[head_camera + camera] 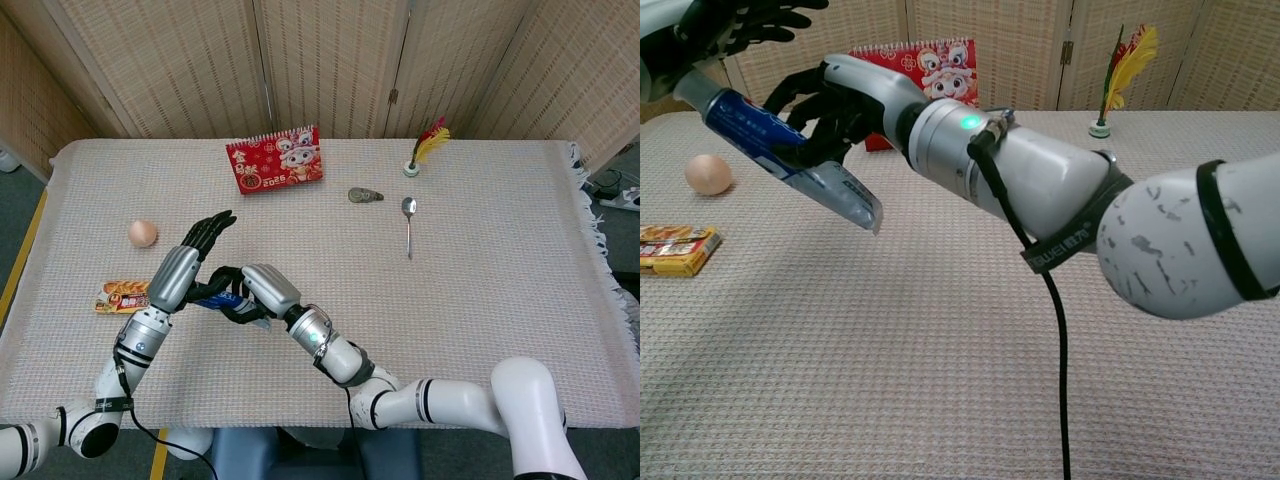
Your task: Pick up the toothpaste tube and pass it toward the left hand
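Note:
My right hand (835,105) (250,292) grips a blue and silver toothpaste tube (775,150) (217,298) and holds it in the air above the table's front left. The tube's cap end points toward my left hand (192,255) (725,25). That hand is flat, its fingers stretched out side by side, and its palm lies right against the cap end; whether it touches the tube is unclear. The crimped end of the tube hangs down to the right.
An egg (143,233) and a yellow-red snack pack (122,297) lie at the left. At the back are a red calendar (275,159), a small dark object (364,195), a spoon (408,222) and a feather shuttlecock (424,147).

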Action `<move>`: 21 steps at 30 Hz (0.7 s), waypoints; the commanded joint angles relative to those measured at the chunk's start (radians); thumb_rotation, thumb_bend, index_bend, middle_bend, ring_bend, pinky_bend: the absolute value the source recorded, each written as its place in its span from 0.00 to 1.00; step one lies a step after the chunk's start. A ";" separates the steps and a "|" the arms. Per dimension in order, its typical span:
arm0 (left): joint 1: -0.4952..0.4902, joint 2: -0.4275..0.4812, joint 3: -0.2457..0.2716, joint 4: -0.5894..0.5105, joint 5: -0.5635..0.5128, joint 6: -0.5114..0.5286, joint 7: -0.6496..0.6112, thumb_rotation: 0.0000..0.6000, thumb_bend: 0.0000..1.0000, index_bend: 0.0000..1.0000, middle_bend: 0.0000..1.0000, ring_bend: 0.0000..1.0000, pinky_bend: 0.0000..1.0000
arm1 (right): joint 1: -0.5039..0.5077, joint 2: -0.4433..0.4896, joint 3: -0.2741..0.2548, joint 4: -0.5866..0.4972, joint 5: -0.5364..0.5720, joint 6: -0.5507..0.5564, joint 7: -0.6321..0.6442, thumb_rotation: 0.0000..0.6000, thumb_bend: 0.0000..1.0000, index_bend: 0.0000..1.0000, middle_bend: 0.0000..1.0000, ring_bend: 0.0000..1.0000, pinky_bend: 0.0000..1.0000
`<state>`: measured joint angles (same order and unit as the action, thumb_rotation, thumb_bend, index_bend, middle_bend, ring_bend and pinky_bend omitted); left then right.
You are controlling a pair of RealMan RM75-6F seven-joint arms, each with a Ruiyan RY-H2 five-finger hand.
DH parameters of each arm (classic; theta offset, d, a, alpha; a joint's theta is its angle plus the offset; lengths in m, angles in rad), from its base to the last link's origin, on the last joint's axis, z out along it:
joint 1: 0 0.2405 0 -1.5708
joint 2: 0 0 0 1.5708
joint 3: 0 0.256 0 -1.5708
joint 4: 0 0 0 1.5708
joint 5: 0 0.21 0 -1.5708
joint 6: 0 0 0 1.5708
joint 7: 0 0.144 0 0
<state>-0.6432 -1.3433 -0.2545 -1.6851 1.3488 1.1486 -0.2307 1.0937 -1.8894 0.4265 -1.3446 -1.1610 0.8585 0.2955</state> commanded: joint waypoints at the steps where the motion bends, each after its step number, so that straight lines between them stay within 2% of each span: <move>1: -0.001 0.001 -0.001 0.002 -0.001 -0.001 0.001 0.00 0.13 0.05 0.06 0.01 0.00 | -0.001 0.003 -0.004 0.001 -0.002 -0.005 -0.006 1.00 0.83 0.57 0.53 0.63 0.54; 12: 0.015 0.056 -0.013 -0.007 -0.005 0.009 -0.019 0.00 0.13 0.05 0.06 0.01 0.00 | -0.019 0.101 -0.084 -0.012 -0.052 -0.058 -0.100 1.00 0.83 0.57 0.53 0.63 0.54; 21: 0.028 0.081 -0.002 0.002 -0.023 -0.003 -0.011 0.00 0.13 0.04 0.06 0.01 0.00 | 0.013 0.231 -0.170 0.005 -0.057 -0.202 -0.258 1.00 0.83 0.57 0.51 0.62 0.52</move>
<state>-0.6159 -1.2632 -0.2573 -1.6840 1.3269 1.1467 -0.2424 1.0911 -1.6860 0.2830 -1.3512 -1.2167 0.6951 0.0830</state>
